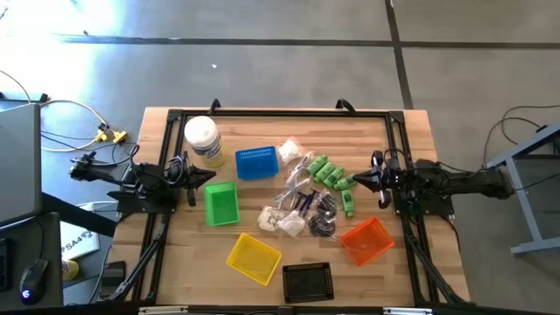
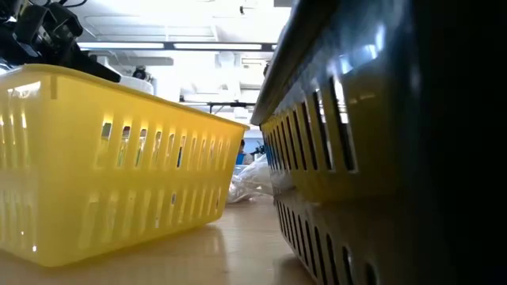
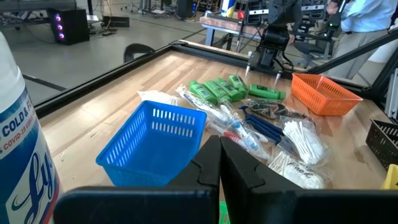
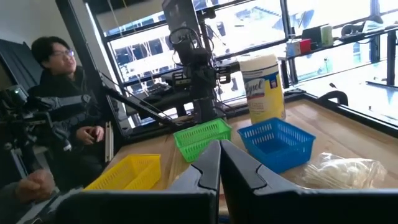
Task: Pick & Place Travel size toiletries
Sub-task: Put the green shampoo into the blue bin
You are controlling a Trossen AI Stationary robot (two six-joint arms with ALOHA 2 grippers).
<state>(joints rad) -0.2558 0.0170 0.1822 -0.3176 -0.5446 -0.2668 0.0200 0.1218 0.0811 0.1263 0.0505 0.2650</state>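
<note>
Both arms are waiting at the table's sides, fingers pressed together, while the right gripper [image 1: 357, 179] is sitting nearer the toiletries [image 1: 308, 199], heaped mid-table toward its left.

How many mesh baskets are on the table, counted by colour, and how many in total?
Blue basket: 1
Green basket: 1
Yellow basket: 1
Orange basket: 1
Black basket: 1
Total: 5
</note>
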